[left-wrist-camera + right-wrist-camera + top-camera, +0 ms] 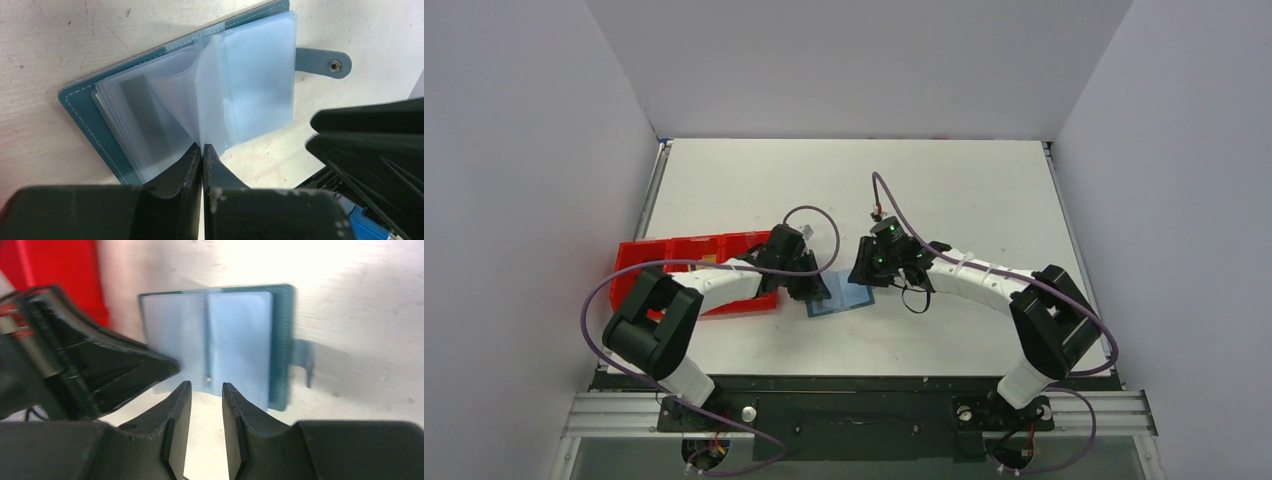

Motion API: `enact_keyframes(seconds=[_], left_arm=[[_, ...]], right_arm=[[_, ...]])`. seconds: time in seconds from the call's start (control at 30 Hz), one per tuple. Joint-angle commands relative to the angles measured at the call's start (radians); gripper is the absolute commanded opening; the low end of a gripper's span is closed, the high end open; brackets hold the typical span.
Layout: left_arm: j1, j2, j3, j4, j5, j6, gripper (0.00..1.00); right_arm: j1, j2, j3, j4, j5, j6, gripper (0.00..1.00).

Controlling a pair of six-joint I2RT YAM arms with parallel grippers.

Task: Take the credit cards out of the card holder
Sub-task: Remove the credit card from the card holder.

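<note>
The blue card holder lies open on the table between both arms, its clear plastic sleeves fanned out. A dark grey credit card shows through a left sleeve. The snap tab sticks out on the right side. My left gripper is shut on the near edge of one raised sleeve. My right gripper is open a little, just short of the holder's near edge, with nothing between its fingers. No tan card shows.
The red tray stands left of the holder, partly under my left arm. In the right wrist view, the left gripper's body crowds the holder's left side. Grey walls close in the table on three sides.
</note>
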Motion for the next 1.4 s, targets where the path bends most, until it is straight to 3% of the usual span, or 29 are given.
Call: enact_keyframes(seconds=[0.0, 0.13, 0.37, 0.8, 1.2, 1.37], left_arm=[[-0.011, -0.019, 0.050, -0.001, -0.002, 0.022, 0.00], [-0.015, -0.011, 0.054, -0.001, -0.001, 0.022, 0.00], [-0.027, 0.002, 0.084, 0.004, 0.012, 0.022, 0.00], [-0.065, 0.109, 0.170, 0.048, 0.050, 0.000, 0.00], [-0.070, 0.145, 0.201, 0.094, 0.074, -0.011, 0.36], [-0.070, 0.140, 0.207, 0.111, 0.089, -0.010, 0.43]], right_arm=[[-0.007, 0.025, -0.024, -0.039, 0.119, -0.033, 0.26], [-0.010, 0.065, -0.039, -0.014, 0.134, -0.039, 0.25], [-0.010, 0.123, -0.050, 0.039, 0.108, -0.028, 0.12], [-0.010, 0.095, -0.097, 0.111, 0.055, -0.015, 0.11], [-0.026, -0.007, -0.134, 0.144, 0.038, 0.010, 0.11], [-0.031, -0.097, -0.134, 0.098, 0.066, 0.010, 0.11]])
